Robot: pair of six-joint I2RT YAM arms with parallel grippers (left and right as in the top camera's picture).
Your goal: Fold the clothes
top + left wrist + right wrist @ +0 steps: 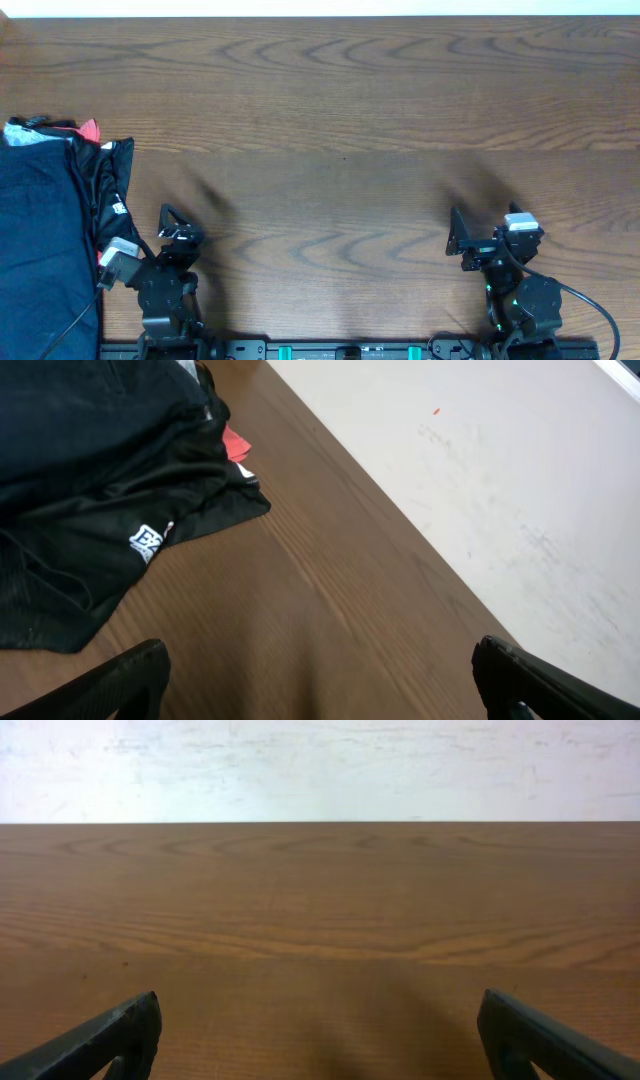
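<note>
The clothes lie in a pile at the table's left edge. A plain navy garment (40,240) is on top, with a black mesh-like one (110,185) beside it and a bit of red trim (89,128) at the back. In the left wrist view the black mesh garment (110,510) with a white logo lies ahead to the left, the navy garment (80,405) behind it. My left gripper (178,228) (320,660) stands open over bare wood just right of the pile, touching nothing. My right gripper (462,240) (320,1010) is open and holds nothing, far to the right.
The brown wooden table (340,120) stretches between and beyond both arms. Its far edge (320,822) meets a pale surface. In the left wrist view the table's edge (400,510) runs diagonally beside a pale surface.
</note>
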